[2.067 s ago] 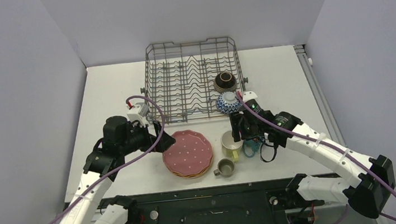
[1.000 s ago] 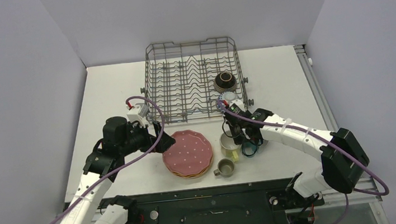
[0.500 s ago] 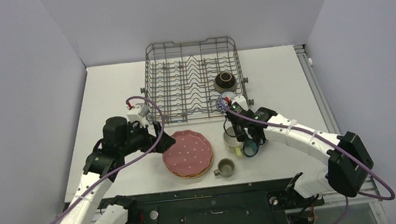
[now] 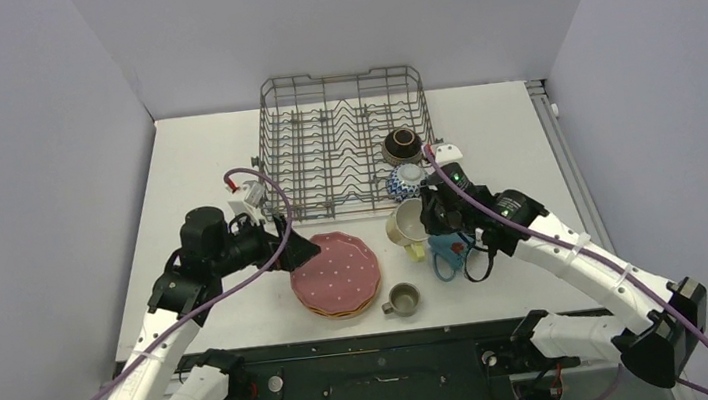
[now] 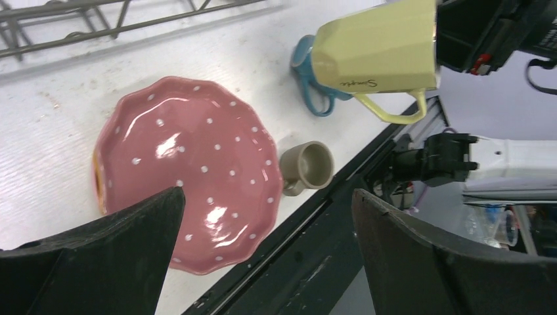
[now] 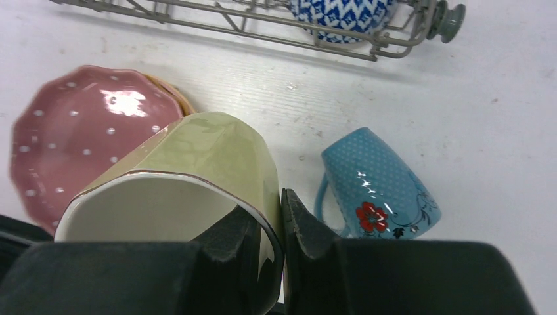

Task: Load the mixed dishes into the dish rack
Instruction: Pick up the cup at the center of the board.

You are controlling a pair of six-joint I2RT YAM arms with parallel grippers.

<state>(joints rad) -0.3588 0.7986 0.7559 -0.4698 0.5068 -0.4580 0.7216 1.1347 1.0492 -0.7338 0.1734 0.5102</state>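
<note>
My right gripper (image 4: 429, 217) is shut on the rim of the yellow mug (image 4: 407, 222), one finger inside and one outside (image 6: 299, 220). The mug hangs tipped on its side above the table, just in front of the dish rack (image 4: 348, 140). A blue flowered mug (image 6: 381, 184) lies on its side on the table below it. The stack of dotted plates, pink one on top (image 4: 335, 273), and a small grey-olive mug (image 4: 403, 299) sit nearer the front. The rack holds a dark brown bowl (image 4: 402, 144) and a blue-white bowl (image 4: 408, 182). My left gripper (image 5: 267, 197) hovers open over the plates.
The rack's upright tines fill its left and middle rows (image 4: 322, 133). The table's black front rail (image 4: 376, 343) runs just beyond the grey-olive mug. A small wheel on the rack's near corner (image 6: 450, 14) sticks out toward the blue mug.
My right gripper has lifted the yellow mug off the table, tipped it sideways and carried it a little toward the rack. The left arm has stayed put.
</note>
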